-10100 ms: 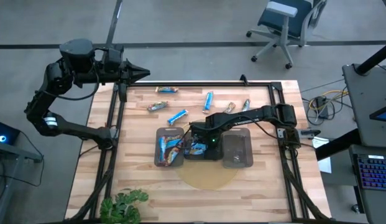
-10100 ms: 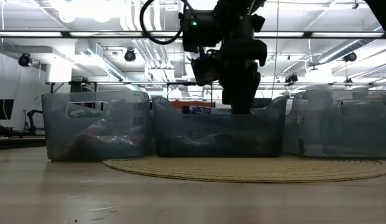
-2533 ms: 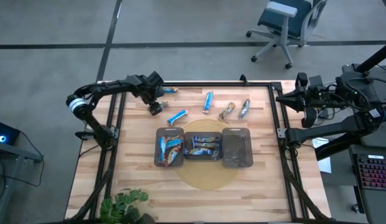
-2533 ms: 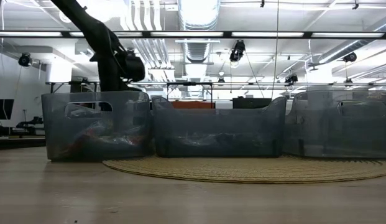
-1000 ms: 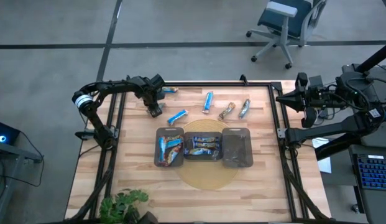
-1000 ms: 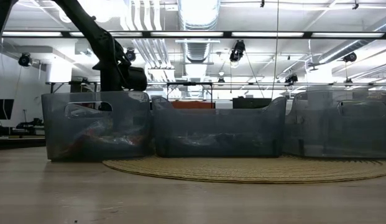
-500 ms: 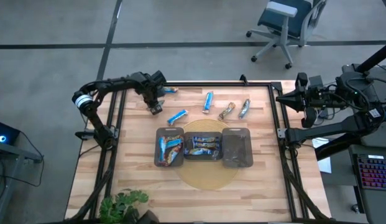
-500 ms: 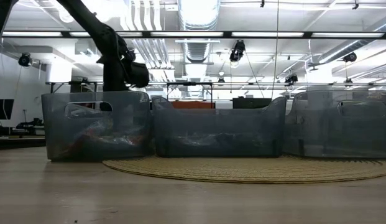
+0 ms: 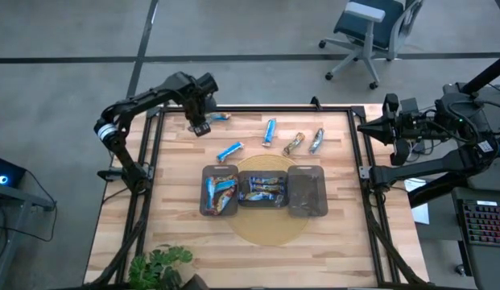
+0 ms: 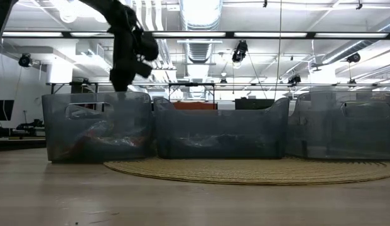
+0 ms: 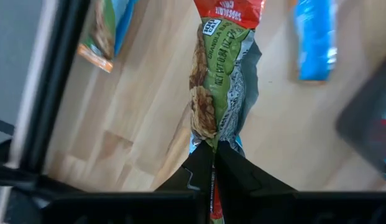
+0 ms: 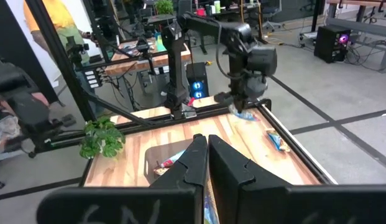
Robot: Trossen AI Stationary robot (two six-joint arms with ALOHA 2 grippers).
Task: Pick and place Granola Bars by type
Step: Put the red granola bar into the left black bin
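We are holding a green granola bar (image 11: 219, 81) in our left claw (image 9: 200, 125), clenched on one end of the wrapper, above the far left corner of the bench (image 9: 177, 225). The bar is hanging lengthwise from the claw, its long axis running straight out past the fingertips (image 11: 202, 163). Its crinkled wrapper is showing green with a nut picture, silver film along one side and an orange-red end farthest from the claw.

The coming move is turning, we judge, on where this bar is sitting against the trays: the left tray (image 9: 219, 191), with mixed wrappers in it, is lying toward the near side of the bench and a little to the right of the claw. The middle tray (image 9: 262, 190) is holding mostly blue wrappers. Loose bars are lying beyond the trays, among them a blue bar (image 9: 229, 150) and a brown bar (image 9: 294, 144).

Our right claw (image 12: 207, 159) is parked clenched and empty off the bench's right edge.
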